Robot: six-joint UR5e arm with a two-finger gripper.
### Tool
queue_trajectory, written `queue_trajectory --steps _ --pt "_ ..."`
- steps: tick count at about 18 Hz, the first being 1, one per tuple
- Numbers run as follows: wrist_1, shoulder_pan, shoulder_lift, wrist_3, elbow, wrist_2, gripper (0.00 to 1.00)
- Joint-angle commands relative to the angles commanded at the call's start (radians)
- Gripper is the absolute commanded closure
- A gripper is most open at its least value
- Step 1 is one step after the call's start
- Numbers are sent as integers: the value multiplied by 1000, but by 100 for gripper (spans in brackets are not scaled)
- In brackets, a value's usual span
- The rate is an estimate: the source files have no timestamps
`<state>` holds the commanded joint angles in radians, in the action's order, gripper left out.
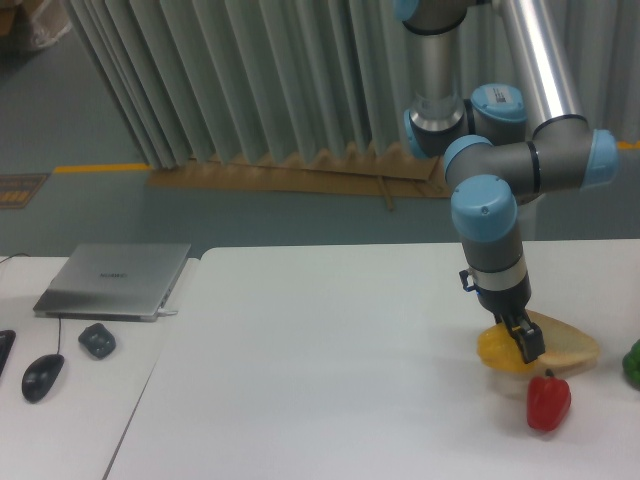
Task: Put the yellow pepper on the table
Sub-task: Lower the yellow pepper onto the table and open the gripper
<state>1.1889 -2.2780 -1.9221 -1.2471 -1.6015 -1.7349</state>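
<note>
The yellow pepper [496, 349] is at the right side of the white table [320, 350], low over its surface and against the left edge of a tan wooden plate [568, 345]. My gripper [524, 341] points down from the arm and is shut on the yellow pepper, with a dark finger [530, 343] across the pepper's right side. I cannot tell whether the pepper's underside touches the table.
A red pepper [548, 400] lies just in front of the plate. A green pepper [633, 362] shows at the right edge. On the smaller desk to the left are a closed laptop [115, 279], a mouse [42, 377] and a small dark object [97, 340].
</note>
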Motion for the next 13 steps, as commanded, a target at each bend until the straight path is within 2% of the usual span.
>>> queue_trajectory --steps 9,11,12,13 --pt "0 31 3 21 0 -2 55" --pt "0 32 3 21 -3 -18 46" --pt "0 34 2 21 -5 -29 45" --pt "0 34 2 20 -5 -32 34"
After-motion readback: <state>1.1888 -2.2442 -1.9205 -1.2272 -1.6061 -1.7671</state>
